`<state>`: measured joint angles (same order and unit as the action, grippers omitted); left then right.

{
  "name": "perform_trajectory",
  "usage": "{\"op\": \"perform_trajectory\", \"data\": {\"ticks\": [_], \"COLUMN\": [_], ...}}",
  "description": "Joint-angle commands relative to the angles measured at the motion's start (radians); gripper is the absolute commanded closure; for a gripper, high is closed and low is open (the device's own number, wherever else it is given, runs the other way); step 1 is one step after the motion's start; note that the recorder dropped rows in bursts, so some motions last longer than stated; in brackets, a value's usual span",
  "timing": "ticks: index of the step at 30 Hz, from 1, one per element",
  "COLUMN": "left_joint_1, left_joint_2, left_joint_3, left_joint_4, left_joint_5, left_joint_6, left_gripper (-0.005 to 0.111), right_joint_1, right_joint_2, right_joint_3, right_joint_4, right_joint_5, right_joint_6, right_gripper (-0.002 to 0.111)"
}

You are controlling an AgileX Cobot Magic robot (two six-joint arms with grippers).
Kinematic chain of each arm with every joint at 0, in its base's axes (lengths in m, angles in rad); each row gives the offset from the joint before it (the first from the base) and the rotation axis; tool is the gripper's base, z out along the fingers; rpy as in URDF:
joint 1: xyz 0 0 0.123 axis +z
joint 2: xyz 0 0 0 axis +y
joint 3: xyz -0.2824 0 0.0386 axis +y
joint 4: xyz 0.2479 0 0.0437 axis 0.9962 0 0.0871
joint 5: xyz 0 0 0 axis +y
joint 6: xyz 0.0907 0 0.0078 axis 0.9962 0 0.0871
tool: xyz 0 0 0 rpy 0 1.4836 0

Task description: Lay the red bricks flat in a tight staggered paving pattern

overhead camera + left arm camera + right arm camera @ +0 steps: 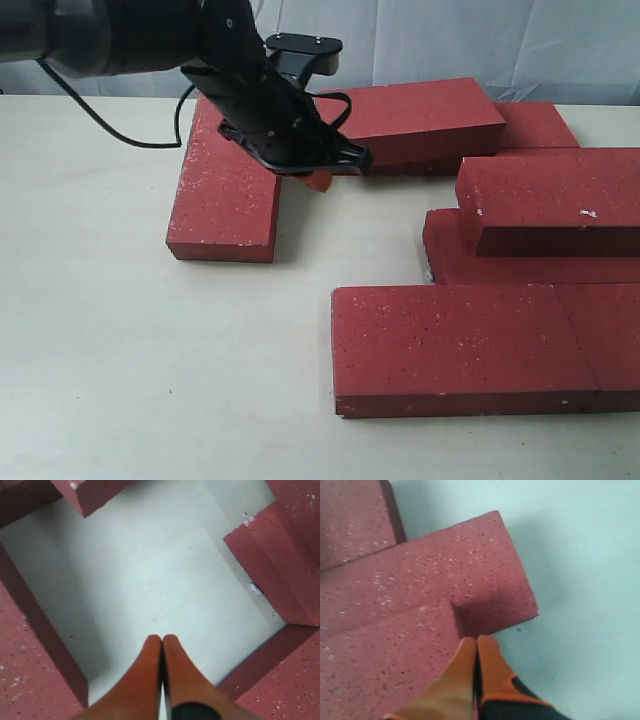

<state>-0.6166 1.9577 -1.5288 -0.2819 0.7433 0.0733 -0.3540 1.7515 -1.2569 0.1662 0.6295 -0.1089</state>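
Several red bricks lie on the pale table. One brick (225, 190) lies lengthwise at the left. A back brick (410, 120) rests partly on another (535, 125). At the right, a brick (555, 200) is stacked on a lower one (500, 262). Two bricks (450, 345) (612, 340) lie end to end in front. My left gripper (318, 182) (161, 639) is shut and empty, high over bare table between the left brick (30, 645) and the back brick. My right gripper (477, 640) is shut and empty, at the corner of an upper brick (385, 655) lying on a lower brick (470, 575).
Bare table (120, 350) spreads to the left and front. A black cable (120, 135) trails from the left arm over the table at the back. A pale cloth backdrop (450, 40) hangs behind. The right arm is out of the exterior view.
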Motion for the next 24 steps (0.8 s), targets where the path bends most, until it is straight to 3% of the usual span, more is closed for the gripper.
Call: {"op": "perform_trajectory", "data": {"ticks": [1, 14, 24], "left_joint_1": [-0.038, -0.070, -0.074], "left_joint_2": [0.051, 0.253, 0.304], "left_joint_3": [-0.050, -0.273, -0.317], "left_joint_4": [-0.047, -0.266, -0.452], "left_joint_5": [0.013, 0.000, -0.048], "left_joint_6": [0.041, 0.152, 0.263], "left_gripper": [0.107, 0.107, 0.107], "right_joint_1": [-0.006, -0.006, -0.004], "right_joint_2": [0.005, 0.081, 0.116], "right_joint_3": [-0.005, -0.005, -0.005], "right_joint_4": [-0.208, -0.259, -0.035], "right_joint_5": [-0.011, -0.011, 0.017], "right_joint_6": [0.142, 0.178, 0.022], "right_gripper": [0.109, 0.109, 0.109]}}
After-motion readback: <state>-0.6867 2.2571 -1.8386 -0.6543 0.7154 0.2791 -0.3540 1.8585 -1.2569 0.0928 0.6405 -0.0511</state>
